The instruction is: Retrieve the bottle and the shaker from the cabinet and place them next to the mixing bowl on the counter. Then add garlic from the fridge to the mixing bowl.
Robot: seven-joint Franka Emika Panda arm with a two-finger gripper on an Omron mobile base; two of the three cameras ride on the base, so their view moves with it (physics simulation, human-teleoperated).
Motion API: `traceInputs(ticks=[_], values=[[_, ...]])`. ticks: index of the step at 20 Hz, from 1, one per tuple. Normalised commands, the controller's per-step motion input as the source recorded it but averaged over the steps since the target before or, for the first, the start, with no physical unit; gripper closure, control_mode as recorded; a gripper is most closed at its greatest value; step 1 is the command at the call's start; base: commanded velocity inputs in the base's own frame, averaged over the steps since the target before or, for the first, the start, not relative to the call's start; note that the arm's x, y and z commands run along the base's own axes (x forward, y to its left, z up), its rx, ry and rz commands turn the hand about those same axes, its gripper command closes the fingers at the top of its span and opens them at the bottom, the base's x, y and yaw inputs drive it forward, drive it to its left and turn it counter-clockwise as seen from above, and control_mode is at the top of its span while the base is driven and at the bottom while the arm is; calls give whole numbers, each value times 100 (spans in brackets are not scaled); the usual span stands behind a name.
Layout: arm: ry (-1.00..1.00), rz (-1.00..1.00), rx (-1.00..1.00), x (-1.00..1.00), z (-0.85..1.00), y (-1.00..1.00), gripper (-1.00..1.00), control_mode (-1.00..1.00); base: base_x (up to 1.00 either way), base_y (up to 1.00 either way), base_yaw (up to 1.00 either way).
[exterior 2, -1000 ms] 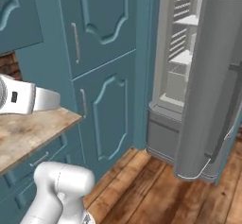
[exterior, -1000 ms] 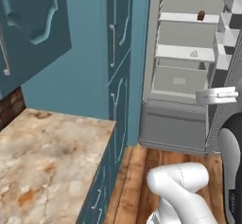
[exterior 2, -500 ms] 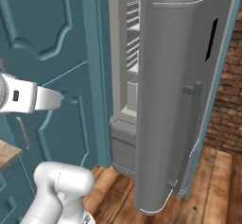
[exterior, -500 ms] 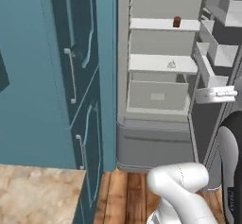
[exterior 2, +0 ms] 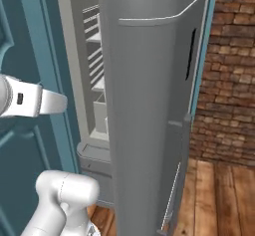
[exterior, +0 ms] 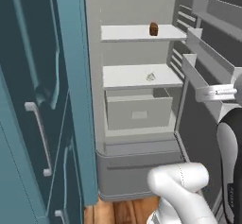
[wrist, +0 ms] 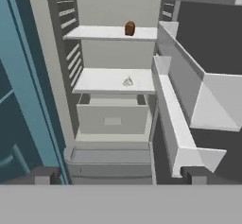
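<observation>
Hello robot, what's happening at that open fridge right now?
Tool open, holding nothing. Garlic sits on the fridge's middle shelf; brown jar on the shelf above. Nothing between tool and garlic.

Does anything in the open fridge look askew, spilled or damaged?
Nothing stands out. The fridge door is open; the garlic sits on the lower shelf, a small brown item upright on the upper one, drawer shut.

White arm reaches level, its gripper (wrist: 118, 175) empty with jaws spread wide.
</observation>
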Motion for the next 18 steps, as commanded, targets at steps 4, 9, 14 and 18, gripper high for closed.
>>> traceInputs(ticks=[4,9,14,18], values=[[0,0,0,0,0,0,-100,100,0,24,-19],[0,0,0,0,0,0,-100,100,72,7,-24],[0,0,0,0,0,0,-100,100,69,67,-27],[0,0,0,0,0,0,-100,100,100,50,-8]])
